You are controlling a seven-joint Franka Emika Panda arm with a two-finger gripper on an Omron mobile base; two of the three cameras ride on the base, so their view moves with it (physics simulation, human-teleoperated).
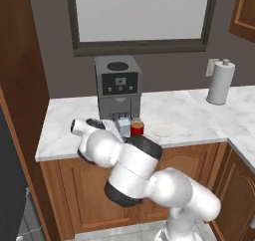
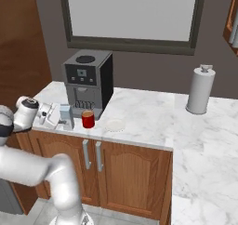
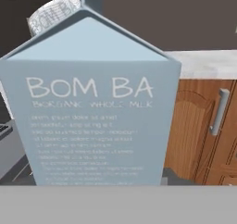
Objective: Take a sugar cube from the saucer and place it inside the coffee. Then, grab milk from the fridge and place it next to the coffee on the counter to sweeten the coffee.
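I have the milk carton [image 2: 65,115] at the counter [image 2: 144,115], just left of the coffee cup [image 2: 88,119]; the saucer [image 2: 115,125] sits right of it. My fingers look closed on the carton, so releasing remains.

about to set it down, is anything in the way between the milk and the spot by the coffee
Nothing visible blocks it. The milk is in the gripper at the counter edge, just left of the coffee, in front of the coffee machine. The saucer lies on the coffee's far side.
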